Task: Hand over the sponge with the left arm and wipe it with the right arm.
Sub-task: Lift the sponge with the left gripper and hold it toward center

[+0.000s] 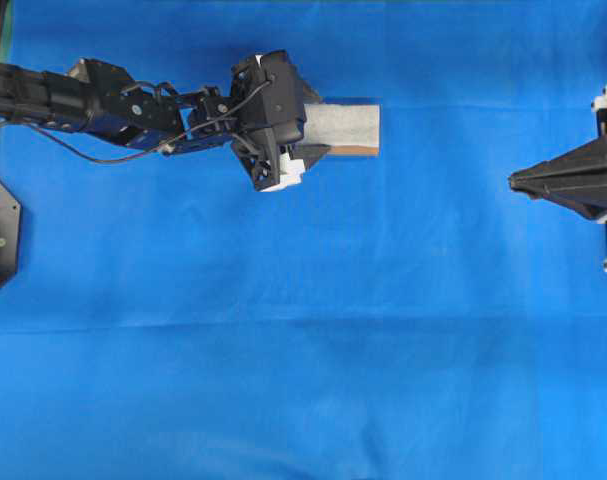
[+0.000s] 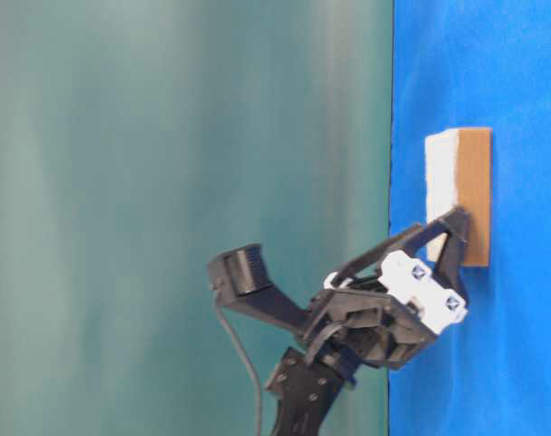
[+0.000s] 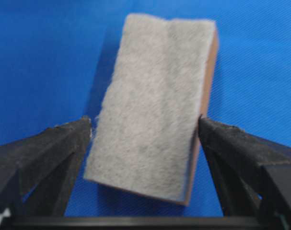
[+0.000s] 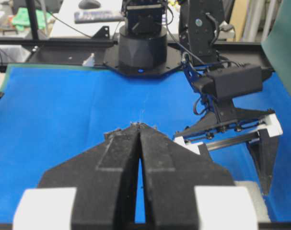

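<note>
Across the blue counter (image 1: 283,380), the left arm (image 1: 103,105) reaches from the left edge; its hand (image 1: 318,128) stands spread astride the flat-lying sponge (image 1: 345,125). Near the right edge, the right hand (image 1: 515,180) is pressed together, empty.

My left arm (image 1: 103,100): black jointed links, loose black cable, boxy black wrist camera (image 4: 234,81), white blocks on pointed fingers (image 3: 44,153).

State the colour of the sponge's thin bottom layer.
Orange-brown, under the speckled grey-white top of the sponge; clearest in the table-level exterior view.
</note>
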Available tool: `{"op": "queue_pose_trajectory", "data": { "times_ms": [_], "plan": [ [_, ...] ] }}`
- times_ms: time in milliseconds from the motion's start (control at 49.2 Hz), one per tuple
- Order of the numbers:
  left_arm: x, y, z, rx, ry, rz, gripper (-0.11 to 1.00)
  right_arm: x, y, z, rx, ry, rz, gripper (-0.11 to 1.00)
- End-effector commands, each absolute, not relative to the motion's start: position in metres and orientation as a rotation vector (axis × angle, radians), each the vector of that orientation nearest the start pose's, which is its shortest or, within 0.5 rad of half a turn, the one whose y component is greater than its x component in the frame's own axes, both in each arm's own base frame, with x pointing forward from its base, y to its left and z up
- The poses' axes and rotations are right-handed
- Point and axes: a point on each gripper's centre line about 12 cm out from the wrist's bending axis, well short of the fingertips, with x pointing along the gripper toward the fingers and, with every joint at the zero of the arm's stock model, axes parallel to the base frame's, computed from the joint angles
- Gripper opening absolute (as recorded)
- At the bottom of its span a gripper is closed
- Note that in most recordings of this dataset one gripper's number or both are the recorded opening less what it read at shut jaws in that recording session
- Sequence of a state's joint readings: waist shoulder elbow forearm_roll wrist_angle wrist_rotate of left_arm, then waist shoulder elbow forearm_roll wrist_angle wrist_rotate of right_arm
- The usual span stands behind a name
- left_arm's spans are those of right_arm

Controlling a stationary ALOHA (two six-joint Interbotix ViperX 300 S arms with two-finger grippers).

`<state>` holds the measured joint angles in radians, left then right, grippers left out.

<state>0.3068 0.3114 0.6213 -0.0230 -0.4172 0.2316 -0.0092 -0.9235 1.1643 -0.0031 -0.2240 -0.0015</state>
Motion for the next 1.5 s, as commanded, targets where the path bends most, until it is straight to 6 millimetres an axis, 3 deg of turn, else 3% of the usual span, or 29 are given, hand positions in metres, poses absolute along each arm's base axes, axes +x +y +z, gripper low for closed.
{"op": "queue_pose_trajectory", "data": {
  "times_ms": [0, 264, 427, 488, 711, 894, 1219, 1483],
  "plan": [
    [0.413, 0.137, 0.102, 0.130, 0.520, 0.267, 0.94, 0.208, -0.002, 0.289, -0.008, 0.000, -0.010, 0.00],
    [0.412, 0.140, 0.101, 0.116, 0.544, 0.273, 0.89, 0.209, -0.002, 0.288, -0.008, 0.003, -0.010, 0.00],
    [0.414, 0.135, 0.099, 0.123, 0.566, 0.255, 0.51, 0.209, -0.002, 0.288, -0.008, 0.002, -0.010, 0.00],
    [0.415, 0.135, 0.101, 0.120, 0.574, 0.254, 0.43, 0.209, -0.002, 0.288, -0.008, 0.002, -0.010, 0.00],
    [0.414, 0.133, 0.118, 0.072, 0.610, 0.256, 0.42, 0.209, -0.002, 0.288, -0.008, 0.003, -0.010, 0.00],
    [0.410, 0.122, 0.154, 0.031, 0.602, 0.247, 0.42, 0.209, -0.002, 0.287, -0.007, 0.014, -0.010, 0.00],
    [0.397, 0.069, 0.228, -0.018, 0.512, 0.161, 0.42, 0.210, -0.002, 0.285, -0.010, 0.022, -0.011, 0.00],
    [0.396, 0.024, 0.232, -0.094, 0.505, 0.080, 0.42, 0.214, -0.003, 0.281, -0.007, 0.043, -0.014, 0.00]
  ]
}}
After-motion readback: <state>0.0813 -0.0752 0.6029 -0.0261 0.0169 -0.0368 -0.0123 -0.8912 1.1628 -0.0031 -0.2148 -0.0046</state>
